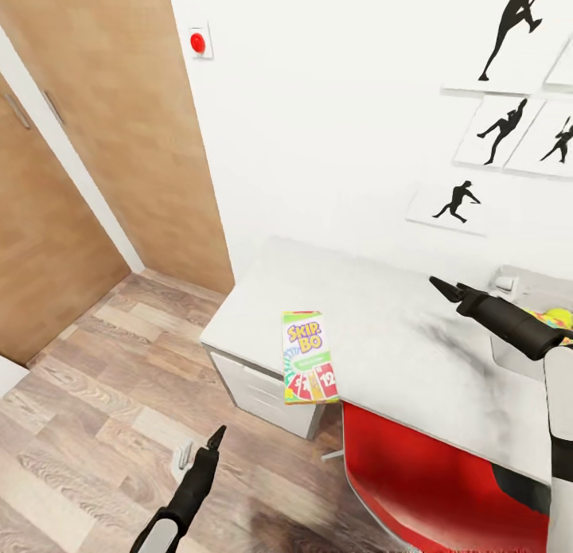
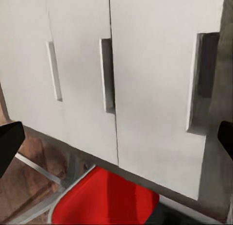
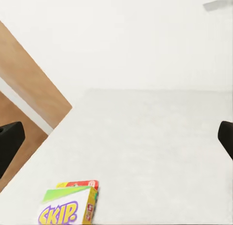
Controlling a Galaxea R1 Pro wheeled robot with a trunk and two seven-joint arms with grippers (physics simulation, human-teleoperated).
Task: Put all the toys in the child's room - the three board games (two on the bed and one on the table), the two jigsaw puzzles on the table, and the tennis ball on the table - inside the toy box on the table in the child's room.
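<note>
A "SKIP BO" board game [image 1: 309,368] lies flat at the front edge of the white table [image 1: 382,314], one end slightly over the edge. The right wrist view has the same board game [image 3: 70,208] low in the picture. My right gripper [image 1: 440,284] hovers open above the table, to the right of the game and behind it, holding nothing [image 3: 117,142]. At the far right stands the grey toy box [image 1: 509,294], with the tennis ball [image 1: 560,317] and a bit of multicoloured sheet inside. My left gripper [image 1: 216,436] hangs open and low over the floor [image 2: 116,141], in front of the white drawers [image 2: 145,89].
A red chair [image 1: 430,489] is tucked under the table, right of the drawers [image 1: 259,390]; its seat [image 2: 104,200] lies just beside the drawer fronts. Wooden doors [image 1: 95,139] stand at the left. Wood-plank floor [image 1: 87,426] is open to the left. Black athlete silhouettes [image 1: 501,127] hang on the wall.
</note>
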